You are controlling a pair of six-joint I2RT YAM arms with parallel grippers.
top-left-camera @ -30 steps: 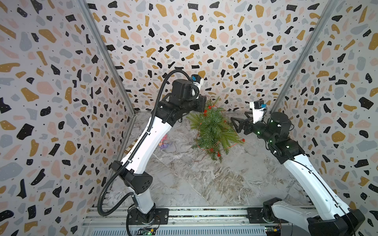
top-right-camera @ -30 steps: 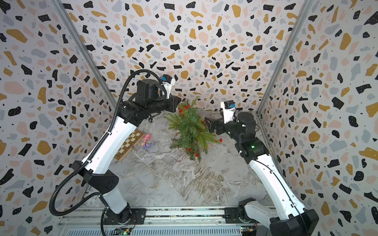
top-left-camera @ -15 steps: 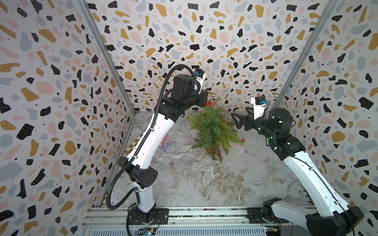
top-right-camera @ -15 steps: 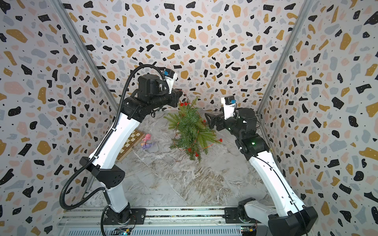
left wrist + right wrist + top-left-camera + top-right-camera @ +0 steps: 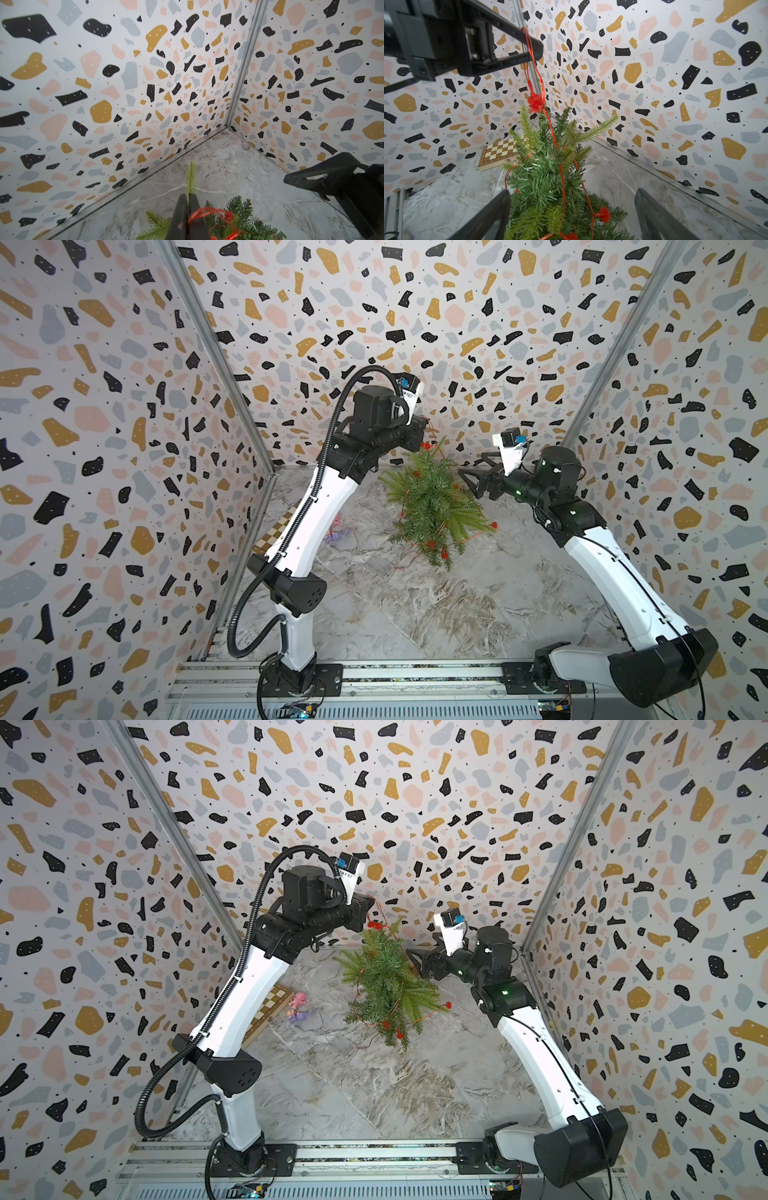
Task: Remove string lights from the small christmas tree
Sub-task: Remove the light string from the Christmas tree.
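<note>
Since your left gripper (image 5: pixel 537 51) has climbed higher, pinched shut on the string lights (image 5: pixel 536 103), the wire now rises off the top of the small christmas tree (image 5: pixel 432 506), far centre. Your right gripper (image 5: pixel 471 472) sits wide open beside it, so I'd say most loops still need unwinding.

Rear-centre floor (image 5: pixel 415 614) is taken up by the small christmas tree (image 5: pixel 432 506), branches spread widest low down. Space above its tip is crossed by the string lights (image 5: pixel 536 104), run up to the clamped left gripper (image 5: pixel 538 49). On the tree's right, room is narrowed by the right gripper (image 5: pixel 471 464), held just beside the branches w/ jaws spread wide. On the left, approach is blocked by the left arm (image 5: pixel 316 506); chessboard (image 5: pixel 272 1004) & toy figure (image 5: pixel 297 1004) are set near that wall. Little gap is seen btwn tree and back wall (image 5: pixel 415 323). Open floor is left in front of the tree, btwn the arm bases.
</note>
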